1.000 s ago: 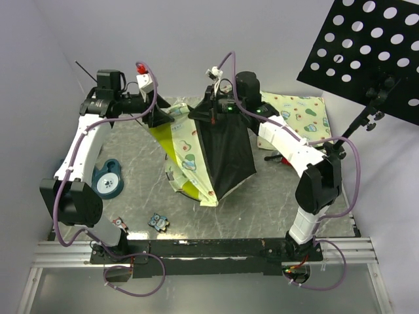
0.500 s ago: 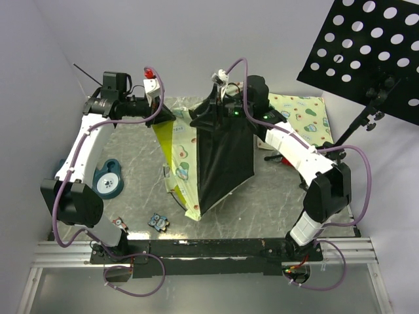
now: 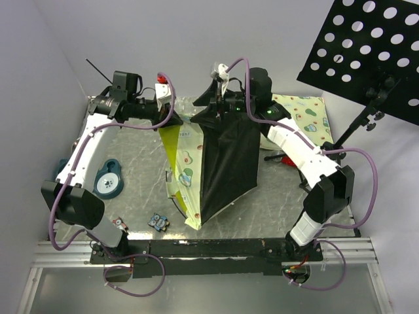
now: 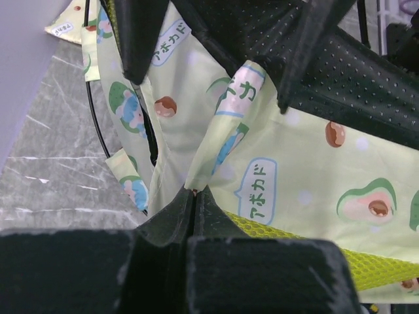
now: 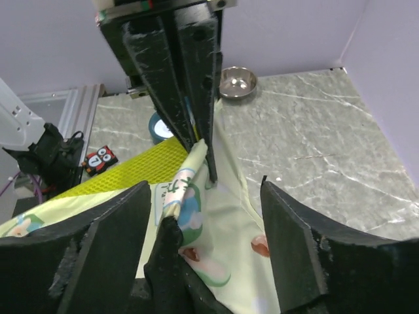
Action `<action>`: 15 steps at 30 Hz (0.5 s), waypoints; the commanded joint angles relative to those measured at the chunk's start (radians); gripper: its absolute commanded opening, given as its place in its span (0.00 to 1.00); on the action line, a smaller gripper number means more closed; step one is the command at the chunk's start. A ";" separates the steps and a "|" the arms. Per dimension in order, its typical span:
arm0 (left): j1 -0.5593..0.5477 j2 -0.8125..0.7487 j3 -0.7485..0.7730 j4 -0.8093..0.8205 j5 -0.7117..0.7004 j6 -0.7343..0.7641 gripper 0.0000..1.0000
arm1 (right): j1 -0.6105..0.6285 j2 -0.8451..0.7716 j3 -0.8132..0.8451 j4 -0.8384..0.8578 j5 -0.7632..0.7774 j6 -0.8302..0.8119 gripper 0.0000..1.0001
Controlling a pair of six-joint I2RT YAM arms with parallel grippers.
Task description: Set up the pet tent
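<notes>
Over the middle of the table (image 3: 131,154) the pet tent (image 3: 186,167) hangs as a half-collapsed cone, its top held up toward the table's far edge and its lower corner trailing toward the table's near edge. Its black base sheet (image 3: 226,157) faces the overhead camera on the side nearer the table's right edge. The cream-green avocado print and a lime-yellow panel (image 3: 167,142) show on the side nearer the table's left edge.

The left gripper (image 4: 194,196) is clenched on the tent: its two fingers meet tip to tip on a narrow folded strip of printed fabric near the tent's top. A thin black pole (image 4: 90,111) runs down beside that fabric.

The right gripper (image 5: 204,196) is released. Its fingers (image 5: 111,255) stand wide apart on either side of the printed cloth and a fold of the black sheet, just beside the left gripper's tips above the table's far middle. Whether either finger touches the cloth cannot be told.

On the table's left half lies a blue round reel (image 3: 108,180), and near the table's near-left corner sit two small printed tiles (image 3: 157,222). A flat mat (image 3: 304,114) of similar print lies at the table's far-right corner, and a black perforated panel (image 3: 366,46) rises beyond the table's right edge.
</notes>
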 commanded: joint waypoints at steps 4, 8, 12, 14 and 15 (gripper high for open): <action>-0.004 -0.054 0.030 0.083 0.047 -0.149 0.01 | 0.014 -0.011 -0.027 0.012 -0.049 -0.049 0.69; -0.004 -0.085 -0.024 0.184 0.078 -0.244 0.01 | 0.024 -0.001 -0.040 0.042 -0.050 -0.029 0.58; -0.005 -0.089 -0.036 0.206 0.085 -0.287 0.01 | 0.041 0.018 -0.032 0.069 -0.031 -0.004 0.47; -0.013 -0.088 -0.035 0.194 0.079 -0.284 0.01 | 0.053 0.024 -0.032 0.074 -0.023 0.007 0.44; -0.016 -0.085 -0.032 0.185 0.073 -0.278 0.01 | 0.058 0.027 -0.031 0.074 -0.017 0.010 0.43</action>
